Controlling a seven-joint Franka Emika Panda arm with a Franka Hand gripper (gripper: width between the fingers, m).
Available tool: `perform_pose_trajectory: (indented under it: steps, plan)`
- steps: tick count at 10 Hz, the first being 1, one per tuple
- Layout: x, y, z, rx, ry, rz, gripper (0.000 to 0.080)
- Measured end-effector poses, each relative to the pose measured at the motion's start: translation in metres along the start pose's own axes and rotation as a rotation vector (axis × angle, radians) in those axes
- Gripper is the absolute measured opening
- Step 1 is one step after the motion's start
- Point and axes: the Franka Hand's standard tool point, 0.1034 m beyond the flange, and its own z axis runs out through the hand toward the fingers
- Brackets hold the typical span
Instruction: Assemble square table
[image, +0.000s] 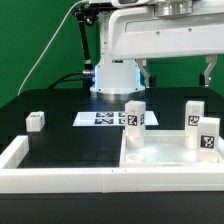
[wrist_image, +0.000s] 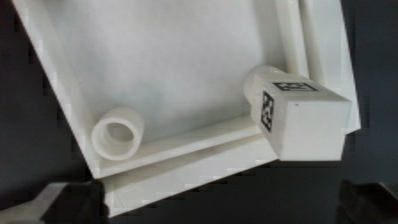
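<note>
You are partway through fitting legs: the square slab (image: 165, 155) lies on the surface against the border wall (image: 60, 178), with three legs standing on it, at (image: 134, 119), (image: 193, 114) and (image: 206, 139). A fourth leg (image: 36, 121) sits loose, well apart. The fingers (image: 177, 72) hang spread and empty above the slab. Next, I judge, you fetch that leg. No container shows.

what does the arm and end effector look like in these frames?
White glossy arm housing with a light round base column behind. Dark fittings hang under the housing. A thin white cable curves down at the exterior view's left. The end effector shows only dark blurred fingertips in the wrist view.
</note>
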Motion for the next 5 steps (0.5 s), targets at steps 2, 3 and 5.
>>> perform_pose_trajectory:
  steps: [2,3,5]
  plan:
    - [0.001,0.008,0.001,-0.003,-0.002,-0.074,0.0649]
    - [-0.002,0.019,-0.001,-0.004,-0.007,-0.113,0.0649]
    - [-0.009,0.066,-0.007,-0.001,-0.014,-0.162,0.0649]
